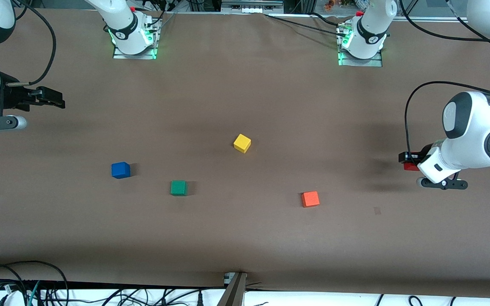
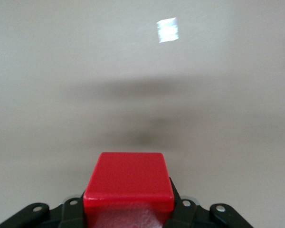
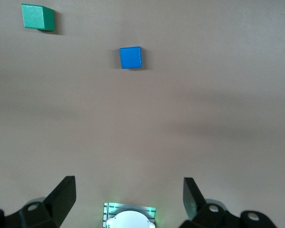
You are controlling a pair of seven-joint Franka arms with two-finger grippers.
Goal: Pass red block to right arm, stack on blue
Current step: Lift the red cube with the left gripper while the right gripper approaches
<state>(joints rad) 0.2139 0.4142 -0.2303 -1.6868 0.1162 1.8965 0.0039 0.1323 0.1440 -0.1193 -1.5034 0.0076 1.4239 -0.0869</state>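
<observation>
Brown cloth (image 1: 245, 238) covered the table, and four cubes were set well apart on it. The red block (image 2: 128, 183) was gripped between the closed fingers of the left gripper (image 1: 407, 161), which was held above the left arm's end of the table. The blue cube (image 1: 120, 170) was seen toward the right arm's end, with the green cube (image 1: 178, 188) beside it, the yellow cube (image 1: 242, 143) near the middle and the orange cube (image 1: 310, 199) nearer the camera. The right gripper (image 3: 129, 194) was held with its fingers spread wide and nothing between them, above the right arm's end of the table.

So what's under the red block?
Only bare brown table and a shadow. The left hand holds the red block up in the air; the block's underside is hidden.
</observation>
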